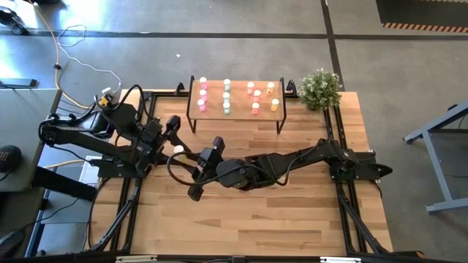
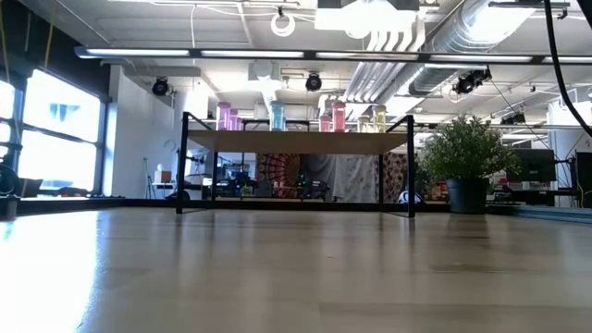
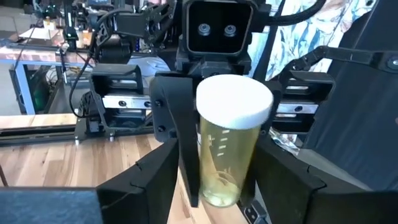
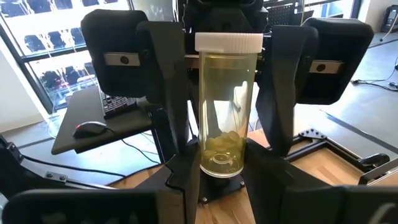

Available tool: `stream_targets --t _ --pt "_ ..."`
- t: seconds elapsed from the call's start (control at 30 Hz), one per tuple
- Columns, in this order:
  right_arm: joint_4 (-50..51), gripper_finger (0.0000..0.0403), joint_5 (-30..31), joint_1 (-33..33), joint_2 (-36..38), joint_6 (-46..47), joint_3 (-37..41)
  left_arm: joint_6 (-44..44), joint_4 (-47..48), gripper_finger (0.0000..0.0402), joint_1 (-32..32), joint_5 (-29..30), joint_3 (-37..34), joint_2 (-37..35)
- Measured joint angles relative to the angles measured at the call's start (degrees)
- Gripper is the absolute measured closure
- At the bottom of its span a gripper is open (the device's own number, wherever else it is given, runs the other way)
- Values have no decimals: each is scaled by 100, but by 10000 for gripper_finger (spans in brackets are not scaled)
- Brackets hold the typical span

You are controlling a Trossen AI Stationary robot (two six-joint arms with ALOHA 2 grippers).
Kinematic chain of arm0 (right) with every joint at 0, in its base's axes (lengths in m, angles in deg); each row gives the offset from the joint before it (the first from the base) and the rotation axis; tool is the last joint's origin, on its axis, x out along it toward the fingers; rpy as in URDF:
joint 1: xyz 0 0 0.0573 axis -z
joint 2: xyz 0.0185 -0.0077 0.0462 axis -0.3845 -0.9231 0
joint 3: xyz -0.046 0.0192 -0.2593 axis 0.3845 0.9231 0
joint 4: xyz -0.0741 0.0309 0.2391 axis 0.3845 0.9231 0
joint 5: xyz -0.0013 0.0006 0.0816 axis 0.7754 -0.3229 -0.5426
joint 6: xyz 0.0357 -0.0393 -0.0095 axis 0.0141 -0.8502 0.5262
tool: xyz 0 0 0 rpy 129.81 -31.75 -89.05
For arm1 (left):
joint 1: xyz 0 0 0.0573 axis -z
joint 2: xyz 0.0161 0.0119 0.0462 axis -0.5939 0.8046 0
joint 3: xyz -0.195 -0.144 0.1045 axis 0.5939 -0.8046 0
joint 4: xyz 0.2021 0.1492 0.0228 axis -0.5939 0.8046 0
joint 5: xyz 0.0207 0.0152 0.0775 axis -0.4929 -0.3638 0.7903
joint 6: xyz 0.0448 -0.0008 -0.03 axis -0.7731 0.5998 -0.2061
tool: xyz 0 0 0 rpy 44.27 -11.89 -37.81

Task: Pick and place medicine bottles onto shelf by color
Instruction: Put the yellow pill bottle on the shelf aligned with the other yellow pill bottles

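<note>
One yellow bottle (image 4: 227,106) (white-capped) between both hands (image 1: 191,151), above tabletop.

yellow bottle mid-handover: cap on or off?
On. The yellow bottle carries its white cap seated on top in both wrist views, while the left pincer and right pincer meet around it.

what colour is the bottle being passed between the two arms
Translucent yellow cylindrical medicine bottle with a white cap, seen best in the right wrist view.
</note>
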Motion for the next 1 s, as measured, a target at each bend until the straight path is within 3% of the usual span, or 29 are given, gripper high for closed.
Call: stream_targets --t 0.4,0.6,0.8,1.0 --pt "7 310 1 11 0 2 0 -151 -55 297 0 8 0 3" --pt "49 309 -19 11 0 0 0 -208 -41 312 0 -31 0 3" --pt "478 259 -33 15 0 349 0 -437 179 307 -2 10 0 7" --pt "1395 214 -157 -4 234 678 0 -756 711 307 -12 572 0 6"
